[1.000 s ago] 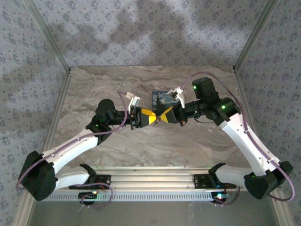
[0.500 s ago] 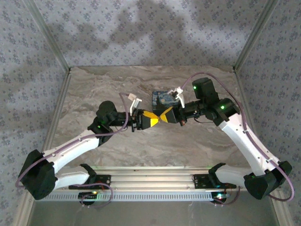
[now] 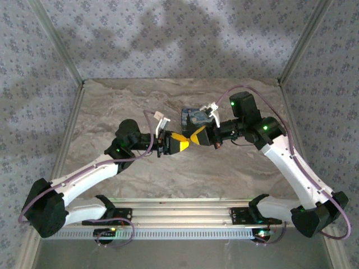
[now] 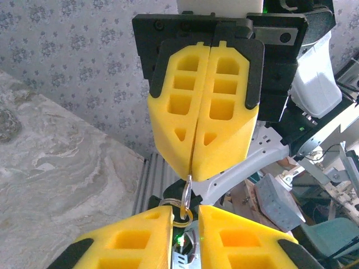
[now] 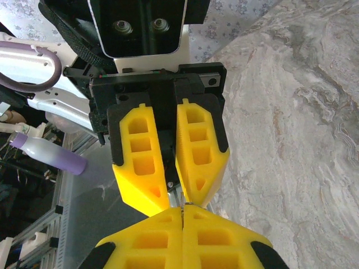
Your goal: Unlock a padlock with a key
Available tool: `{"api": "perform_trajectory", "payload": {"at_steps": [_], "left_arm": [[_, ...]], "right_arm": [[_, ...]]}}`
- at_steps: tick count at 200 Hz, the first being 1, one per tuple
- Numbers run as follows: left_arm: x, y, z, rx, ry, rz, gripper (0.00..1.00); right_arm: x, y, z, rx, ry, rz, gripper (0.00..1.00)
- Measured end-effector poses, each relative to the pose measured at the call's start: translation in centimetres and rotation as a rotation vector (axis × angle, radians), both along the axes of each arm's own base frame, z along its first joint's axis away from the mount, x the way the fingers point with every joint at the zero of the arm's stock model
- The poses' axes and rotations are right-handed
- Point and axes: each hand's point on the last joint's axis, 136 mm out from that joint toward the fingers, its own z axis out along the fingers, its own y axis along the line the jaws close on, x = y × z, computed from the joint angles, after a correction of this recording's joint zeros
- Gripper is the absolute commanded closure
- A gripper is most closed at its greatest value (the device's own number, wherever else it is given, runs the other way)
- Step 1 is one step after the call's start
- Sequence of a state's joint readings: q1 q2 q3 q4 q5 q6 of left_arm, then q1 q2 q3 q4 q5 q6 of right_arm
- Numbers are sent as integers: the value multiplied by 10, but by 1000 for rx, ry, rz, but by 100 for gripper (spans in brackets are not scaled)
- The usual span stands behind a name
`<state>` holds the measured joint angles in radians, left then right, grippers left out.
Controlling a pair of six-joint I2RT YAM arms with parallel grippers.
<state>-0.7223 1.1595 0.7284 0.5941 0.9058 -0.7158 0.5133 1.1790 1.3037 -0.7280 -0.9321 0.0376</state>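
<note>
key (image 4: 186, 195) stuck out of the shut right pincer (image 4: 192, 168) straight into the narrow gap of the left pincer (image 4: 185, 216), tip to tip, blue box just behind the right.

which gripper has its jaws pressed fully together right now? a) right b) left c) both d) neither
a: in the left wrist view the right gripper has its jaws closed flat against each other, pinching a small metal ring, while the left gripper has its jaws apart with a clear gap between them.
</note>
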Motion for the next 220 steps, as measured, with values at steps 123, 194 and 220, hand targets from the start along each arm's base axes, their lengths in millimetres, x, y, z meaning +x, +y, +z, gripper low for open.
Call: {"api": "perform_trajectory", "payload": {"at_steps": [123,194,220], "left_arm": [[3,5,-8,61,12,59,100],[38,30,-63,210,76,307,100],[45,43,-105,303,153,374,100]], "right_arm": [[2,6,-9,-7,21,1,84],[55,-25,-78,-233,28,-383,48],[79,-44,-107,-321,54,-564,47]]}}
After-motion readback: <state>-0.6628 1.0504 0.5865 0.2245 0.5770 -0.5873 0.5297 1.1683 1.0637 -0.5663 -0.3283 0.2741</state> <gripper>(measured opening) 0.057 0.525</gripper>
